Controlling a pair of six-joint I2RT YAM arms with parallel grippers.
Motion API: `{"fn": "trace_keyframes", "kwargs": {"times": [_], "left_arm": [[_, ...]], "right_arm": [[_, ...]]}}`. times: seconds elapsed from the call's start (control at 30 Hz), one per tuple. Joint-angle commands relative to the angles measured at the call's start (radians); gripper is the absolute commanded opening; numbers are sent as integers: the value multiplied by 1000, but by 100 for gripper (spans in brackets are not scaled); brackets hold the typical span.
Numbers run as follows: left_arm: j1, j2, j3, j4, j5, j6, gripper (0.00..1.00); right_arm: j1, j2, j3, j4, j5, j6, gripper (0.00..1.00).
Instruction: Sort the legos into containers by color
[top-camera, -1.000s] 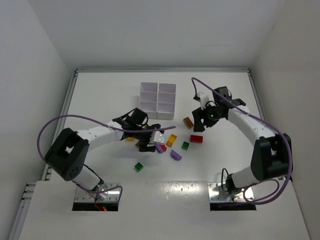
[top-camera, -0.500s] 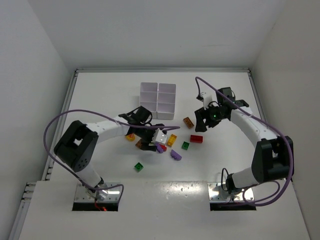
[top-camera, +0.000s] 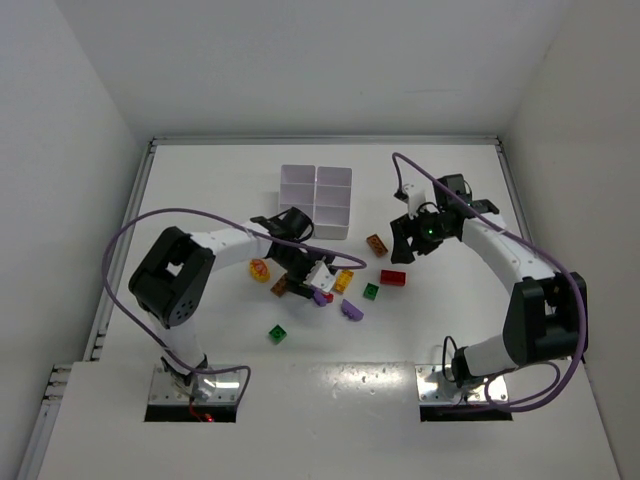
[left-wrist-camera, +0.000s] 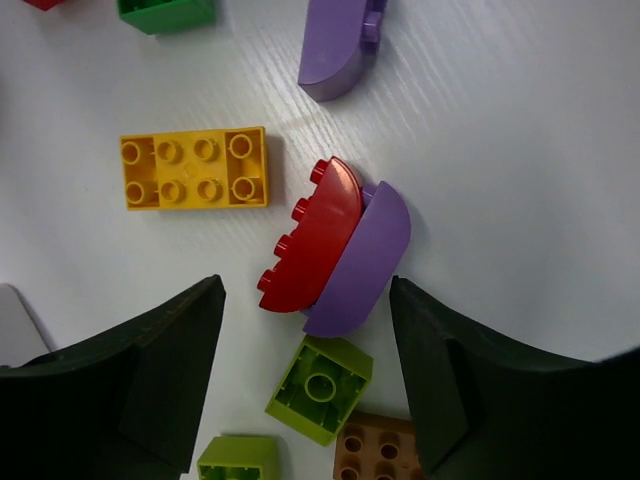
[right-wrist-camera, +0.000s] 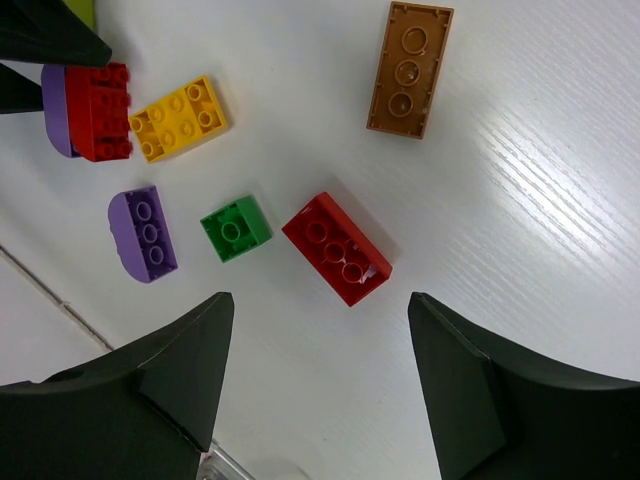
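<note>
White plastic containers, joined as one grid tray, stand on the table toward its far edge, about midway between its left and right edges. The legos I can see lie on the table surface on the near side of the tray.

Left gripper: I read the jaws as apart, low over the table. Between the fingertips lie a red curved brick and a purple curved brick, touching along their length. A strip of table shows between the red brick and the finger on its side. The other finger stands just beside the purple brick, and I cannot tell whether it touches. Just beyond the pair lies a yellow brick, studs up. A lime brick and a brown brick sit farther back between the fingers.

Right gripper: the jaws stand wide and hold nothing. The gripper hangs above the table, to the right of the tray's near right corner. Below it I see a red brick, a green brick just beside it, a second purple curved brick, and an orange brick apart from these.

In the top view, another green brick lies alone, closer to the table's near edge than the rest.
</note>
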Motion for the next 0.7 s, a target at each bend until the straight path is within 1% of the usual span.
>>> {"fn": "trace_keyframes", "kwargs": {"times": [0.0,0.07,0.13,0.2,0.23,0.33,0.37,0.4,0.43,0.5,0.53,0.6,0.67], "left_arm": [[8,31,43,-82,61,127,71],[8,31,54,-108,72,154,65],[8,41,54,-133,81,185,64],[8,41,63,-147,81,194,58],[8,50,63,-156,81,207,58],[8,50,63,-182,90,237,52],[8,50,63,-196,90,237,50],[8,50,63,-196,90,237,48],[8,50,72,-205,90,237,41],[8,50,83,-205,90,201,32],[8,50,83,-205,90,185,24],[8,38,83,-205,90,162,23],[8,1,71,-205,90,130,22]], "right_arm": [[-11,-22,-4,12,-34,-11,71],[-11,-13,-4,12,-43,-11,71],[-20,-13,-4,3,-61,-11,71],[-21,-13,5,3,-73,-2,71],[-21,-13,5,-6,-86,-2,71],[-30,9,24,-18,-125,-2,72],[-30,9,33,-29,-138,-2,72],[-30,9,42,-29,-165,7,75],[-30,19,42,-38,-181,7,77],[-30,30,54,-48,-239,16,82],[-30,30,55,-58,-260,16,83],[-30,41,64,-58,-334,38,86],[-30,65,76,-69,-420,56,86]]}}
